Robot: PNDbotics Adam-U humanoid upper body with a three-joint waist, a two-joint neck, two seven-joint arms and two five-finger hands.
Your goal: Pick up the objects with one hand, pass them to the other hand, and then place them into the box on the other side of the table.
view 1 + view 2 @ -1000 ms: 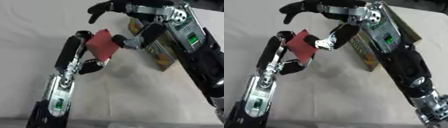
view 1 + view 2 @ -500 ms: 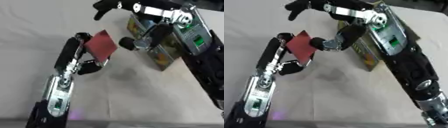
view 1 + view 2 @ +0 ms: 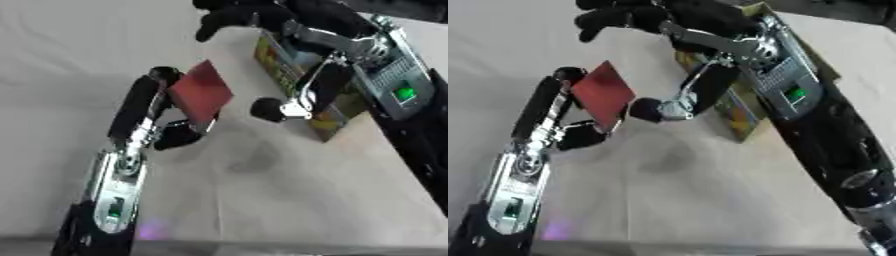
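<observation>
- Left eye view: the left hand (image 3: 162, 117) is reaching up from the lower left, its fingers and thumb pinching a red block (image 3: 201, 93) by the lower edge. The block is standing tilted above the hand, one face turned toward the other hand, which looks like an offer for the handover.
- The right hand (image 3: 267, 60) is hanging just beyond the block on its far right side, fingers spread wide above and the thumb (image 3: 269, 109) sticking out below. The thumb tip is sitting just beside the block's right edge with a small gap showing, so I judge the pass is not yet made.
- The box (image 3: 306, 95), with its printed yellow side, is lying directly under and behind the right hand's wrist, on the pale table (image 3: 262, 200). That is putting the drop point close to the receiving hand.
- Right eye view: the same left-hand pinch is showing, with the block sitting above the fingers (image 3: 592, 135) and clear of the table.
- Here the right thumb tip is looking very near the block's lower right edge; whether it is touching I cannot tell. The spread fingers are arching over the block's top corner, well apart from it, ready to close.
</observation>
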